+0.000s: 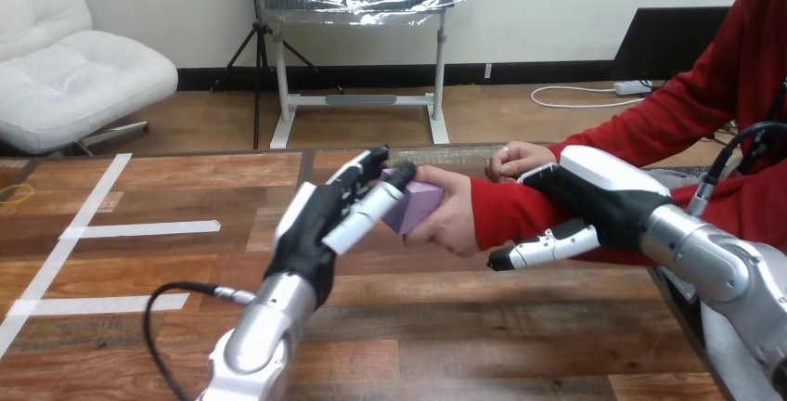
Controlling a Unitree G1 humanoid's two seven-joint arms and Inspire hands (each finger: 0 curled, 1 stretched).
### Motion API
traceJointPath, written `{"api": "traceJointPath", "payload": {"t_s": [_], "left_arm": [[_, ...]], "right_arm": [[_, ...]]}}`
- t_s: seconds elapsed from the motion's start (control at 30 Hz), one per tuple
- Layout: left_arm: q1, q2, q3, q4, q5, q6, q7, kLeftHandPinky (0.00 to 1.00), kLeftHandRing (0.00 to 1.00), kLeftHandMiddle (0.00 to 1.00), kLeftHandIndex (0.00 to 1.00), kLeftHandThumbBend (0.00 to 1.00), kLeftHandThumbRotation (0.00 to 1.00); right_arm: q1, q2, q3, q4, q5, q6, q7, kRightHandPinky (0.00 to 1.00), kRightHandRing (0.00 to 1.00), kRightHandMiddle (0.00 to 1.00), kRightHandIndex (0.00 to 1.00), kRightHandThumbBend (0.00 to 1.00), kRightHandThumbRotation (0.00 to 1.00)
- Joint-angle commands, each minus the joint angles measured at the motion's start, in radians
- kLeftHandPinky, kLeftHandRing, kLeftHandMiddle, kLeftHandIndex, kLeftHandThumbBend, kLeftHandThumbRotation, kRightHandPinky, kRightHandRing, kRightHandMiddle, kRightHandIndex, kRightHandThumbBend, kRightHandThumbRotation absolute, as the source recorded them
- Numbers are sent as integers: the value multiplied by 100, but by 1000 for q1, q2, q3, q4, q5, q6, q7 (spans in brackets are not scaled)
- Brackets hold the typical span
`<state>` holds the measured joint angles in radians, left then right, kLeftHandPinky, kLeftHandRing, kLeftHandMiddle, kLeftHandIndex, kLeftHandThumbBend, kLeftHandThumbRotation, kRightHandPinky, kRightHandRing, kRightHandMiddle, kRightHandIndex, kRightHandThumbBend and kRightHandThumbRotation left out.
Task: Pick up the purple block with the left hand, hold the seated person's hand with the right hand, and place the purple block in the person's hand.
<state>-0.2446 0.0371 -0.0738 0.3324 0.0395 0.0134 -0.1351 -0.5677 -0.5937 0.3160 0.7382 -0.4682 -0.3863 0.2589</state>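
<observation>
Releasing the purple block (pixel 419 204) from between thumb and fingers of the left hand (pixel 320 225), pressed into the person's hand (pixel 453 223) above the counter (pixel 186 262) for handover; right hand (pixel 603 206) resting against the red-sleeved forearm (pixel 506 211), probably to steady it

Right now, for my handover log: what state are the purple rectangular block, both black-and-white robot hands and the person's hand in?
purple rectangular block: held in the person's hand as the left hand lets go.
left hand: letting go of the block.
person's hand: fingers curled round the block's other end.
right hand: against the person's red-sleeved forearm; grip unclear.
</observation>
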Motion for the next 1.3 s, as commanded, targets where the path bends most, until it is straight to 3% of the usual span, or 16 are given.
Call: {"api": "traceJointPath", "payload": {"t_s": [0.0, 0.27, 0.77, 1.27], "left_arm": [[11, 33, 32, -196, -12, -7, 5, 88, 90, 92, 90, 75, 88], [53, 44, 39, -234, 5, -20, 8, 89, 89, 90, 88, 72, 93], [125, 55, 39, -282, 19, -35, 35, 96, 90, 89, 87, 65, 99], [198, 56, 45, -325, 23, -49, 41, 96, 90, 89, 87, 63, 100]], "right_arm": [[-10, -7, -15, -122, 28, -52, 35, 63, 74, 76, 79, 100, 72], [16, -25, -21, -172, 31, -10, 90, 73, 84, 85, 87, 100, 76], [56, -51, -49, -223, 70, -28, 130, 97, 91, 90, 91, 100, 82], [98, -66, -95, -290, 80, 9, 140, 100, 91, 90, 92, 100, 88]]}}
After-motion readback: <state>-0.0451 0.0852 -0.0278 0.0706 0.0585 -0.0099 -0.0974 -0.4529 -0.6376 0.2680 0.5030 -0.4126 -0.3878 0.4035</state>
